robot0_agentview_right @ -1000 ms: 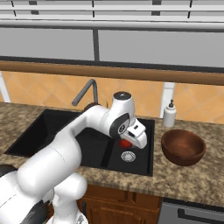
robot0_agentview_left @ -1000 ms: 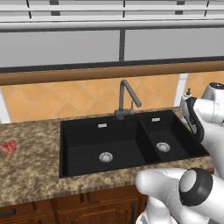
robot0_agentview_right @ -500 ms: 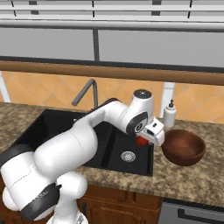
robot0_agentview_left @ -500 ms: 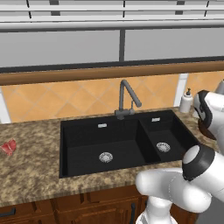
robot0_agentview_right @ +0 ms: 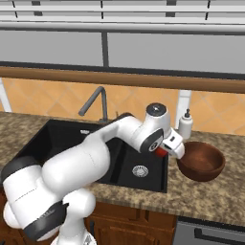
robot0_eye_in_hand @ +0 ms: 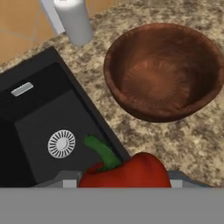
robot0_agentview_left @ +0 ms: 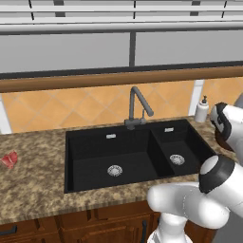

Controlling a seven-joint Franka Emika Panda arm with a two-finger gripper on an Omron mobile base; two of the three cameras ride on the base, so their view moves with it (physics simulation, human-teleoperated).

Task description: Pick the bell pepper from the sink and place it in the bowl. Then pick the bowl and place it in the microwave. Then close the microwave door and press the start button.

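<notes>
My gripper (robot0_agentview_right: 165, 150) is shut on the red bell pepper (robot0_agentview_right: 161, 152), held in the air over the sink's right rim, just left of the bowl. In the hand view the bell pepper (robot0_eye_in_hand: 127, 171) with its green stem sits between the fingers at the bottom. The dark brown bowl (robot0_agentview_right: 201, 161) stands on the counter right of the black sink (robot0_agentview_right: 62, 139) and holds nothing; in the hand view the bowl (robot0_eye_in_hand: 164, 70) lies ahead and to the right. The sink (robot0_agentview_left: 118, 152) shows both basins with silver drains. The microwave is out of view.
A white soap bottle (robot0_agentview_right: 185, 125) stands behind the bowl, also the bottle (robot0_eye_in_hand: 73, 18) at the top of the hand view. The grey faucet (robot0_agentview_left: 137, 107) rises behind the sink. A flat pinkish-red thing (robot0_agentview_left: 9, 159) lies on the far left counter.
The arm has swung right with the pepper, from above the narrow basin to the sink's right rim beside the bowl.
</notes>
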